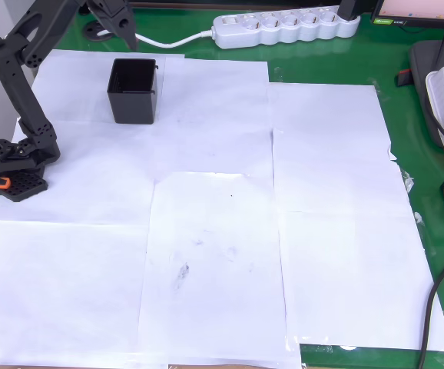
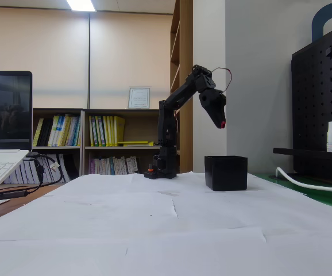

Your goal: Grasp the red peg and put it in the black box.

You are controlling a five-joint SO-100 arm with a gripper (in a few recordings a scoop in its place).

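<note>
A black robot arm stands at the left edge of a green counter (image 1: pixel 337 357) covered with overlapping white paper sheets (image 1: pixel 207 231). In the overhead view, its perforated base block (image 1: pixel 18 183) sits at the left, and the arm rises from there and reaches toward the top of the picture.

In the fixed view, seen from counter level, the arm bends over at its top and the claw (image 2: pixel 222 123) points down and to the right, raised well above the counter. A tiny red peg (image 2: pixel 223 123) shows at the very tip of the claw, pinched between its closed fingers. In the overhead view the claw (image 1: pixel 131 44) tip lies just above the far rim of the box in the picture; the peg is too small to make out there.

The black box (image 2: pixel 226 172) stands upright on the paper, open at the top, with tall thin walls. In the fixed view it sits below the claw, with clear air between the claw tip and the box rim. In the overhead view the black box (image 1: pixel 134 91) is near the top left of the paper, and its inside looks dark.

A white power strip (image 1: pixel 283 27) lies along the far edge of the counter. A laptop (image 2: pixel 2 132) stands at the left of the fixed view, with bookshelves (image 2: pixel 97 141) behind.
</note>
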